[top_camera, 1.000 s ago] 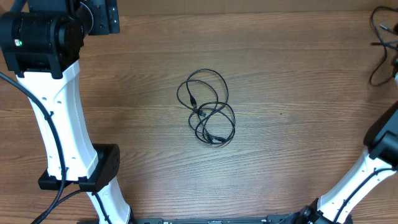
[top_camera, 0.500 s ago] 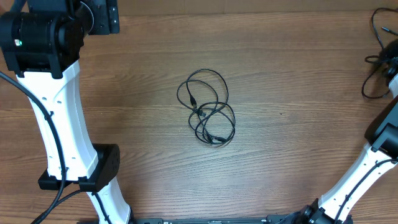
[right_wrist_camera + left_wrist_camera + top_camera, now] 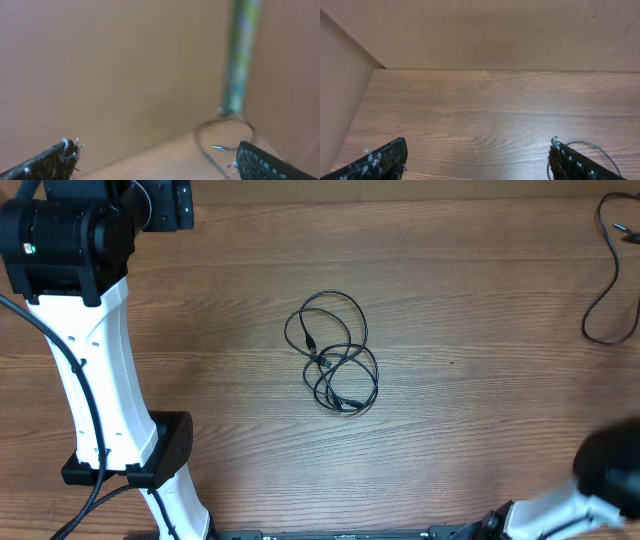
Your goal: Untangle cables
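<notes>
The left arm stands at nine o'clock on the table, with its head up near eleven. From its own camera the left gripper has its jaws wide apart over bare wood, nothing between them.

Dead centre lies the tangle: thin black loops stacked over one another, a larger ring toward twelve and a tighter knot of rings toward six. A sliver of it shows just past the left gripper's right finger.

Out at two o'clock, right against the table's edge, one loose strand trails in a long open curve, well apart from the tangle. At about four o'clock the right arm is only a dark blur. The right gripper stands spread wide and empty, with that strand lying beyond it, near its right finger.

What I'd worry about:
- **The loose strand.** It sits so near the edge that a sweep of the right arm could catch it and push it against the wall.
- **The tangle.** A pinch into the dense lower rings would likely take several cords at once, and pulling would cinch the knot or drag the whole bundle along.
- **Grip.** Cord this thin could also slip from the pads.
</notes>
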Controlling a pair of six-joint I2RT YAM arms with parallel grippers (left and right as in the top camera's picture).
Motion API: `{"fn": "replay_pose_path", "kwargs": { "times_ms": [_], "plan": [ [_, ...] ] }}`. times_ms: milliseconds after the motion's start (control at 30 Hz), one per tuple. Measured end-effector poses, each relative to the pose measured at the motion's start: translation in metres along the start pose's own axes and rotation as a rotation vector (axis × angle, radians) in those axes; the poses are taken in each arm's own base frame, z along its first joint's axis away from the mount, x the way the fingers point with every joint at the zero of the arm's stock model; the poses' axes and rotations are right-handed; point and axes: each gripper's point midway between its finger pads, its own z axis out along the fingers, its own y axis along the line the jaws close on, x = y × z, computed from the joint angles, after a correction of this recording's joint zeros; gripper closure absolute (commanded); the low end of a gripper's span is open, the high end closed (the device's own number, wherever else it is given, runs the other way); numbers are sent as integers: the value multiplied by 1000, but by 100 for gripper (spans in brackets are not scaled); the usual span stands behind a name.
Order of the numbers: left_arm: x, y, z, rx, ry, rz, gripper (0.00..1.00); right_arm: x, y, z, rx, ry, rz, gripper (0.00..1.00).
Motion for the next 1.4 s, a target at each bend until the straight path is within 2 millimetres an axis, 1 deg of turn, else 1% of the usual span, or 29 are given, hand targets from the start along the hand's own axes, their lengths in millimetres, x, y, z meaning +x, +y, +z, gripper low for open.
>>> {"fn": "replay_pose_path", "kwargs": {
  "times_ms": [33, 100, 133, 167, 200, 233, 267, 300, 333, 400, 433, 467, 500, 533, 600, 667, 733, 833, 900, 967, 1033, 1167, 1200, 1233, 1400],
  "plan": [
    [-1, 0, 0, 0, -5, -1, 10, -12, 24, -23, -49, -5, -3, 0],
    [-2, 0, 0, 0, -10, -2, 10, -22, 70, -58, -180, 3, -12, 0],
    [-3, 0, 0, 0, -12, -2, 10, -21, 98, -73, -274, 22, -24, 0],
    [-3, 0, 0, 0, -12, -2, 10, -15, 117, -80, -345, 48, -33, 0],
    [-3, 0, 0, 0, -12, -2, 9, -5, 137, -86, -418, 86, -44, 0],
    [-3, 0, 0, 0, -12, -2, 9, 10, 157, -88, -486, 137, -51, 1],
    [-3, 0, 0, 1, -13, -3, 12, 27, 174, -89, -544, 191, -60, 2],
    [-4, 0, 0, 0, -16, -3, 16, 49, 192, -87, -599, 258, -74, 2],
    [-4, 0, 0, 0, -18, -4, 16, 69, 207, -85, -639, 317, -89, 2],
    [-7, 0, 0, 1, -27, -5, 16, 128, 245, -81, -727, 464, -146, 2],
    [-9, 0, 0, 1, -34, -6, 16, 145, 256, -79, -743, 501, -167, 2],
    [-10, 0, 0, 1, -41, -7, 15, 172, 273, -80, -772, 555, -201, 3],
    [-11, 0, 0, 1, -45, -8, 15, 197, 288, -83, -796, 603, -235, 6],
    [-12, 0, 0, 1, -48, -9, 15, 225, 305, -87, -824, 653, -274, 7],
    [-12, 0, 0, 2, -50, -9, 14, 273, 333, -97, -864, 731, -345, 7],
    [-13, 0, 0, 2, -51, -9, 15, 322, 353, -110, -892, 816, -413, 10],
    [-13, 0, 0, 2, -51, -9, 14, 369, 364, -122, -898, 900, -481, 12],
    [-13, 0, 0, 2, -51, -9, 14, 426, 366, -130, -866, 1007, -570, 12],
    [-13, 0, 0, 2, -51, -9, 14, 451, 362, -131, -835, 1058, -613, 12],
    [-12, 0, 0, 2, -50, -8, 15, 465, 357, -128, -807, 1079, -638, 12],
    [-10, 0, 0, 1, -41, 5, 15, 470, 354, -121, -775, 1074, -654, 16],
    [-5, 0, 0, 0, -21, 18, 14, 467, 344, -101, -675, 1031, -662, 25],
    [-4, 0, 0, 0, -18, 19, 13, 465, 340, -95, -649, 1021, -664, 31],
    [-4, 0, 0, 0, -18, 19, 12, 463, 337, -91, -631, 1015, -663, 34],
    [-8, 0, 0, 1, -31, 17, 11, 456, 320, -76, -558, 1004, -650, 35]
  ]
}}
